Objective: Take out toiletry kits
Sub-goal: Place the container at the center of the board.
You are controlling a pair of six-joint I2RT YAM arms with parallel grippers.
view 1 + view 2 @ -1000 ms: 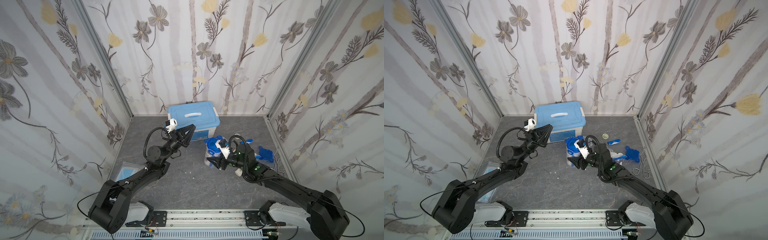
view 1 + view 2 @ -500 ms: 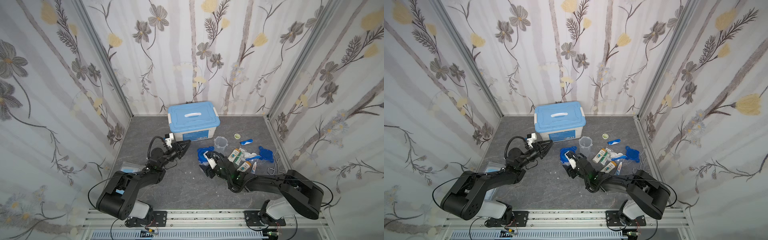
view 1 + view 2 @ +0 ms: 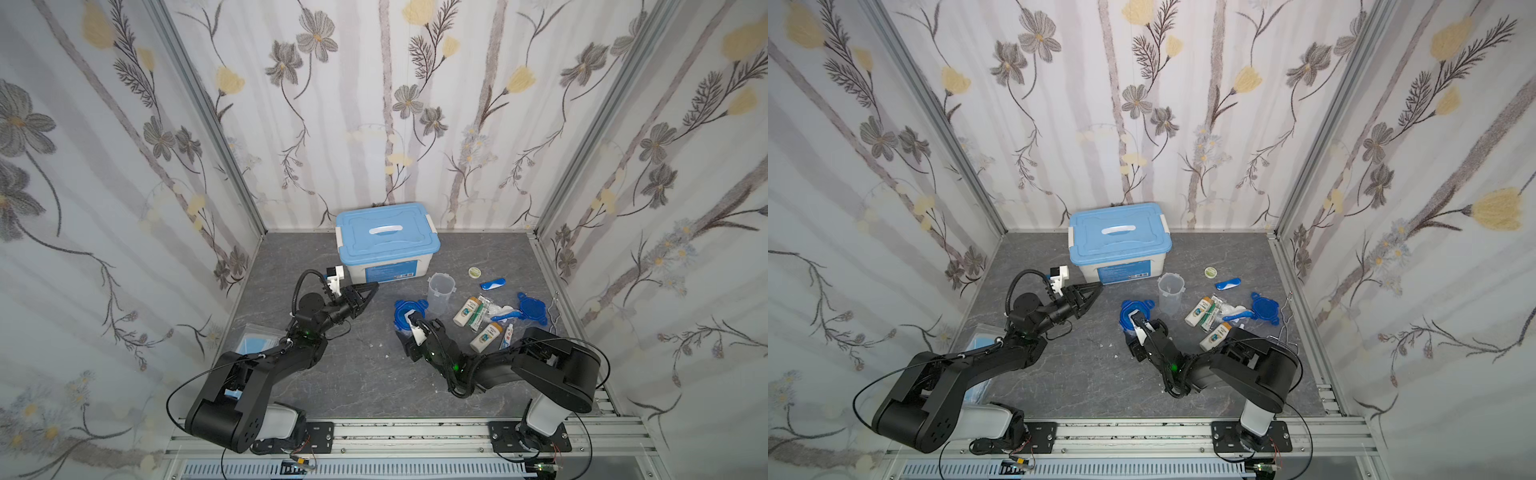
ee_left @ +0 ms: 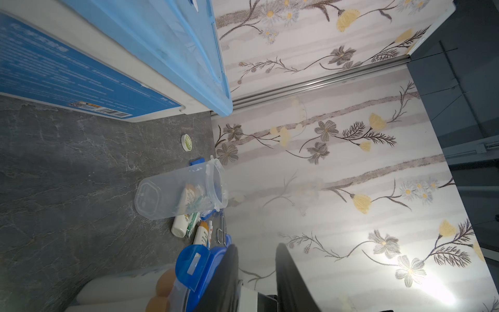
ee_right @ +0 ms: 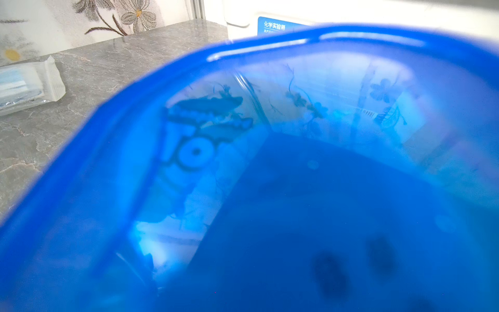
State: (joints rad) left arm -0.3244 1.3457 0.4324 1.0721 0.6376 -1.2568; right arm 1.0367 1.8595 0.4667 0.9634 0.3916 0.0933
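**Kit Pieces Spread on a Grey Stone-Look Table**

One translucent plastic cup [image 3: 441, 291] stands upright and uncapped in front of the white box [image 3: 386, 266] with its light-blue lid. Near it lie two cream bottles [image 3: 466, 311], a slim toothpaste tube [image 3: 505, 336], a blue toothbrush [image 3: 505, 316] and a round tabbed blue lid [image 3: 532, 309]. The second cup [image 3: 404, 309], capped in glossy blue, sits at the right gripper [image 3: 406, 332]; whether that pincer clamps it cannot be told. The left gripper [image 3: 373, 287] hangs with its black fingers narrowly apart, holding nothing. The tabletop [image 3: 361, 374] is matt grey with pale veins. Floral wallpaper [image 3: 374, 104] covers three walls.
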